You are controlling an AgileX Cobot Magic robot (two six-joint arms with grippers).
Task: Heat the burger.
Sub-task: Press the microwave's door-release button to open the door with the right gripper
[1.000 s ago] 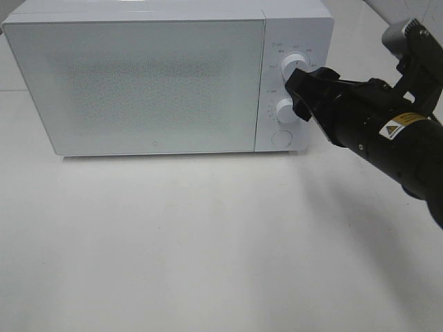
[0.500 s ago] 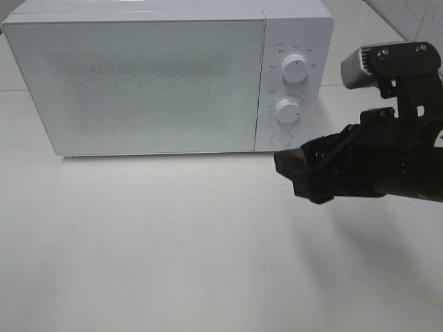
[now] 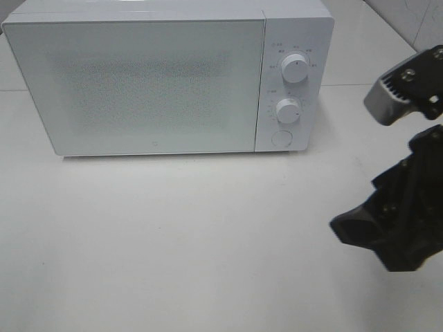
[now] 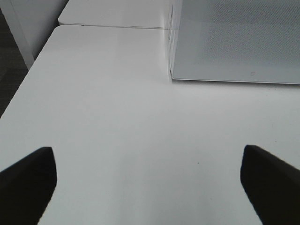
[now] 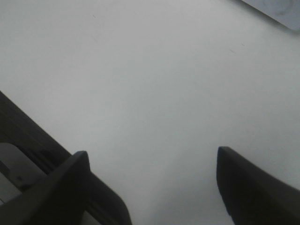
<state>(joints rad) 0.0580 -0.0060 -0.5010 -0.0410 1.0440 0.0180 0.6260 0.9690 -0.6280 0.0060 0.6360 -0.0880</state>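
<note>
Outwardly, nothing of the burger shows in any view. Judging from the task, it most likely sits inside the microwave (image 3: 138, 10), whose frosted door (image 3: 159, 90) is closed and hides the cavity.

The microwave stands at the back of the desk (image 3: 173, 242) with its door facing the arms. This puts the control strip, on the side of the right arm, within that arm's reach. The strip carries an upper knob (image 3: 295, 70), a lower knob (image 3: 287, 111) beneath it and a round button (image 3: 281, 137) at the bottom.

The right gripper (image 5: 150, 157) hangs over bare desk, in front of and to the right of the microwave and well apart from the knobs. Its jaws are spread wide with nothing between them. The left gripper (image 4: 146, 154), seen only from its own wrist, hovers over the desk near the microwave's left front corner, likewise wide and empty.

With the door shut and both grippers free, loading appears to be done. Whether the knobs are set for heating cannot be told.

Fine printed marks ring both knobs but are too small to read. A small mark (image 3: 154, 146) sits low on the door, also illegible. No brand name can be made out.
</note>
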